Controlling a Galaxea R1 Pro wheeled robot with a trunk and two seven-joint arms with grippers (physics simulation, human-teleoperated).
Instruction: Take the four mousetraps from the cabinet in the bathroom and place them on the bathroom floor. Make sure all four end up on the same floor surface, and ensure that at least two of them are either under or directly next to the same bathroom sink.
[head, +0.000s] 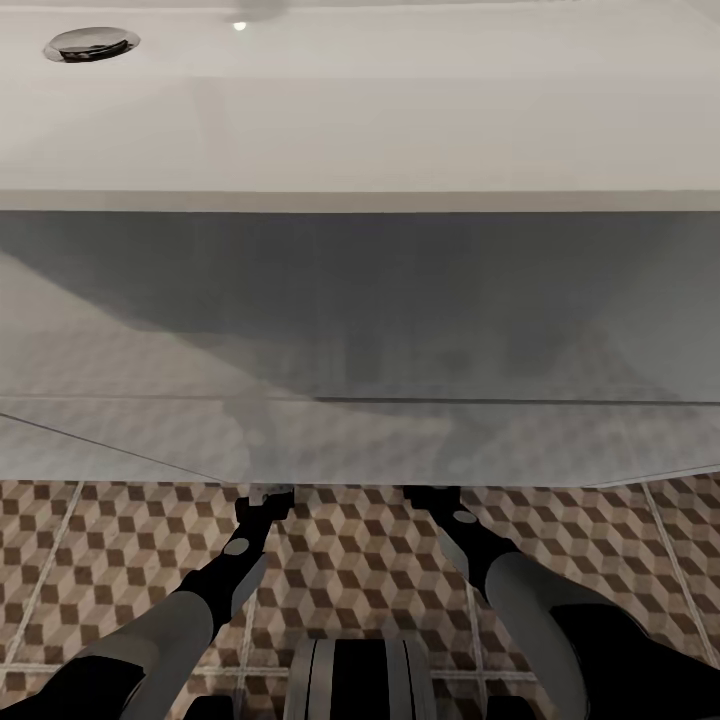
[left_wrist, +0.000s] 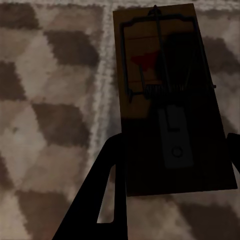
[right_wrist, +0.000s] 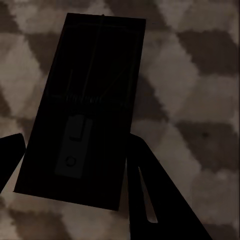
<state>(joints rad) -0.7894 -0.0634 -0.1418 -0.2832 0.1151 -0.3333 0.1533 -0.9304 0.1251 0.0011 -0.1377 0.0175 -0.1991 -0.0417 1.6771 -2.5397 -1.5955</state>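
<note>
1. Bathroom sink (head: 360, 120): wide white basin with a metal drain (head: 90, 44) at its far left; the boxy grey-shaded front spans the head view.
2. Bathroom floor (head: 360, 570): brown, beige and white cube-pattern tiles with pale grout, visible below the sink front.
3. Left arm (head: 215, 585) and right arm (head: 490, 560): both reach forward, their ends passing under the lower edge of the sink.
4. Left tool (left_wrist: 172, 170): dark fingers (left_wrist: 107, 190) stand on either side of a mousetrap (left_wrist: 165, 90), apparently clamped on its near end; contact on the far finger cannot be confirmed. Brown wood, grey wire, red spot; floor tiles behind it.
5. Right tool (right_wrist: 75, 170): fingers (right_wrist: 145, 200) flank a second mousetrap (right_wrist: 85, 100), deep in shadow, apparently gripped at its near end; floor tiles behind it.
</note>
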